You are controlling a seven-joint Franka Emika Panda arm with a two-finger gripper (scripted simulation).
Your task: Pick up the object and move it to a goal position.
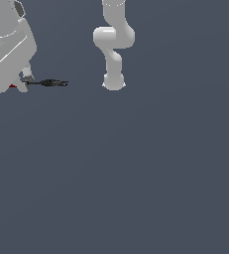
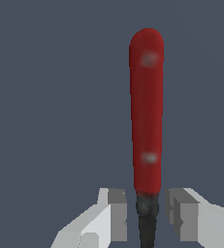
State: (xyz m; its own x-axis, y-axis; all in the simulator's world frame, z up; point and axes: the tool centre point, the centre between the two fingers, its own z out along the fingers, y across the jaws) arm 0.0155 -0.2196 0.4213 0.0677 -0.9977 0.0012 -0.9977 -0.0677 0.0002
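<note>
Red-and-black tool aside, the largest thing in the exterior view is the white arm, its base link standing near the top centre and its bulky wrist filling the exterior view's left edge. Beneath everything runs a plain grey floor.

At the wrist, the gripper straddles the tool: the wrist view shows a pale finger on each side of the shaft, just where the red handle meets the black half. Narrow gaps show on both sides, so the jaws look apart rather than clamped on it. In the exterior view, the tool's black half juts out level from under the wrist, its knobby tip pointing to the exterior view's right.

My worry is the thin, rounded shaft: if the fingers close off-centre, it could roll or squirt out. Gripped near the middle joint, it may also pivot during a lift. No goal marker is visible, so the target is unclear.
</note>
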